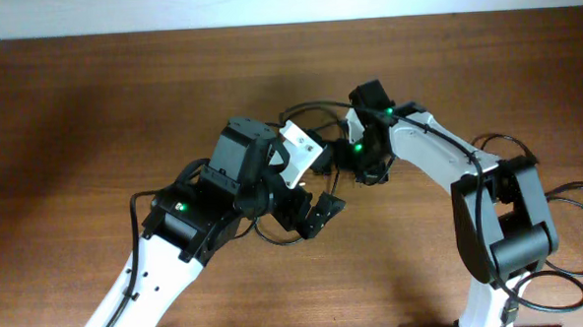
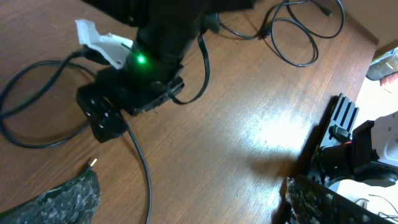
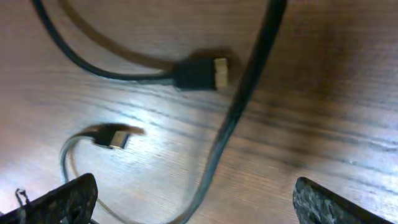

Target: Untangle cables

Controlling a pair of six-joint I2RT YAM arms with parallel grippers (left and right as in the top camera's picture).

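You had both claws spread wide and empty. The cables (image 3: pixel 189 74) lay crossed on the table (image 3: pixel 329 74) directly under your right claw (image 3: pixel 196 208); your left claw (image 2: pixel 193 208) hung beside it. Untangling looked hardly begun.

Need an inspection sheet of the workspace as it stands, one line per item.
Surface: wooden table, bare, some glare.
Job's things: black cables crossing mid-table; two plug ends lie apart.
Clutter: nothing seen.
Grippers: left gripper open, empty; right gripper open, empty, above the cables.
Cables: thicker base wires looped beside the right arm.
Surroundings: white wall past the far edge.
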